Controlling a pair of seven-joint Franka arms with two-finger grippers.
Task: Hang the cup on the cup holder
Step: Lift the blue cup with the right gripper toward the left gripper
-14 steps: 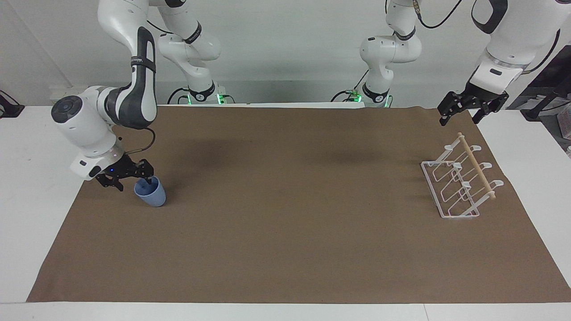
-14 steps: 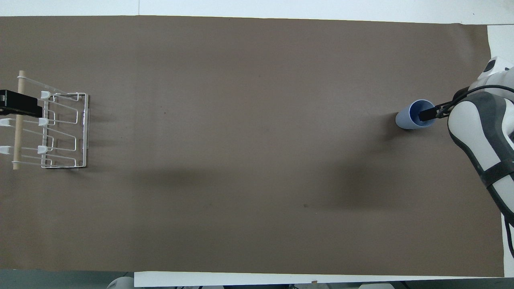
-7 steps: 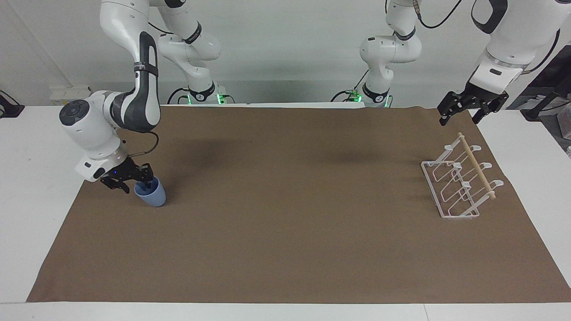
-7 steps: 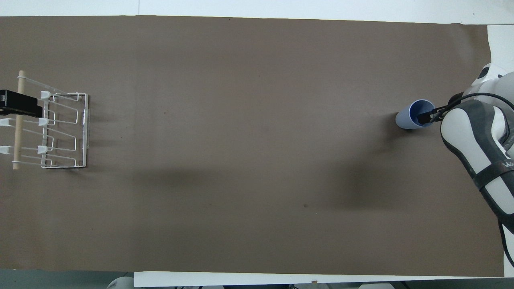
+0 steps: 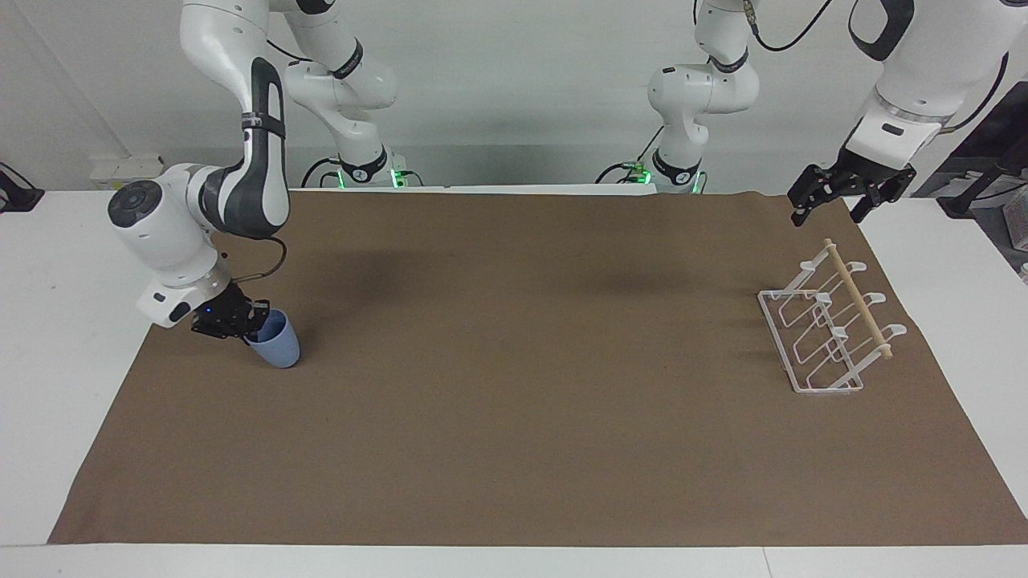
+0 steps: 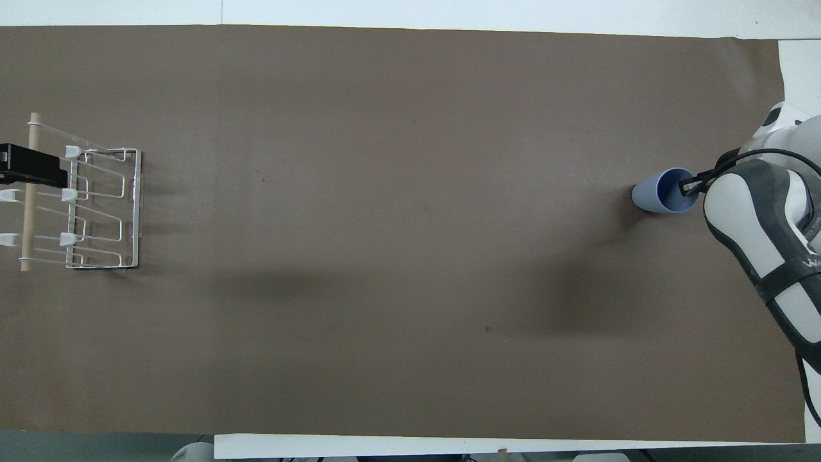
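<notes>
Facing view: right claw (image 5: pixel 250 327) pinching tilted cup (image 5: pixel 273 339) rim

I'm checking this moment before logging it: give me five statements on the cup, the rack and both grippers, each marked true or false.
1. The right gripper is shut on the rim of the cup. True.
2. The cup already hangs on the cup holder. False: it tilts on the brown mat at the right arm's end of the table, while the holder stands at the left arm's end.
3. The left gripper holds the holder's wooden dowel. False: it hangs open and empty above the mat's corner.
4. The holder carries no cup. True.
5. The cup lies flat on its side. False: it only leans.
</notes>
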